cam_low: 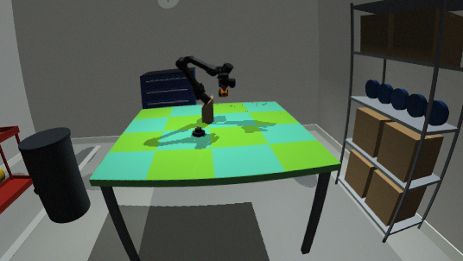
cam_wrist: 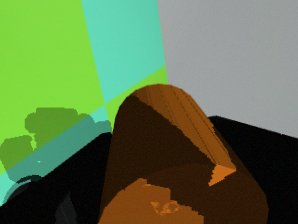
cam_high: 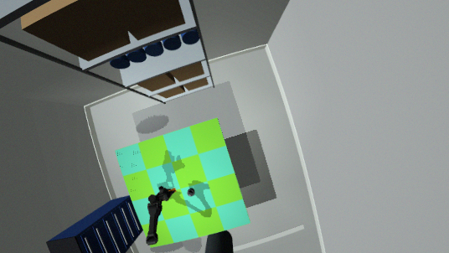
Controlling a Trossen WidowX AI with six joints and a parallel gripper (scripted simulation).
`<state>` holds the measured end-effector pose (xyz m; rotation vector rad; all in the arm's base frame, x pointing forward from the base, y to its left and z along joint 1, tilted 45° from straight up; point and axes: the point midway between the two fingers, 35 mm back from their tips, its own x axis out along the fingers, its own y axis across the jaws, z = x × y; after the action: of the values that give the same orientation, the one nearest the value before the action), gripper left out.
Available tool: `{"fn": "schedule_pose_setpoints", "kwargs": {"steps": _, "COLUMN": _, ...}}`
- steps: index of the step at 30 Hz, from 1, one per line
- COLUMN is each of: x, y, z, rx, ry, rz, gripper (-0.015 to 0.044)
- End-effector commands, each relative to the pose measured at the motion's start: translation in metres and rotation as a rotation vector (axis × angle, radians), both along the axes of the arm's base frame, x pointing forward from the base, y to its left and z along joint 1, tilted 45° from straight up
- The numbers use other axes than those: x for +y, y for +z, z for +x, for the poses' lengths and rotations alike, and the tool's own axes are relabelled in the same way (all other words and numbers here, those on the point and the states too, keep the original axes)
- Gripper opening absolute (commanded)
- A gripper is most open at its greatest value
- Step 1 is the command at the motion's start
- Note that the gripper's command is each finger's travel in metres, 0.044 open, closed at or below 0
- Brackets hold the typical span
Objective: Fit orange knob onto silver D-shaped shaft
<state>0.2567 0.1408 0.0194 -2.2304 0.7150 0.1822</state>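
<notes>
The orange knob is held in my gripper, which is shut on it, well above the table. In the wrist view the knob fills the lower middle, partly in shadow, between the dark fingers; its underside hole is not visible. The dark round pedestal stands on the table, and the held knob is off to one side of it, not above it. The shaft on top is tiny, and its flat side cannot be made out.
The table has a green and turquoise checked top. A brown upright piece stands at the arm's foot, behind the pedestal in the exterior view. Shadows of the arm fall around the pedestal. A shelf rack, blue cabinet and dark bin stand off the table.
</notes>
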Motion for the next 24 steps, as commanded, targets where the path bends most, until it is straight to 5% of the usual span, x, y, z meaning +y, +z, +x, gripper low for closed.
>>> {"fn": "schedule_pose_setpoints", "kwargs": {"steps": 1, "x": -0.003, "y": -0.002, "z": 0.0, "rx": 0.003, "ry": -0.004, "rz": -0.004, "gripper": 0.0}}
{"fn": "schedule_pose_setpoints", "kwargs": {"steps": 24, "x": -0.031, "y": -0.03, "z": 0.012, "rx": 0.329, "ry": -0.316, "rz": 0.036, "gripper": 0.0}}
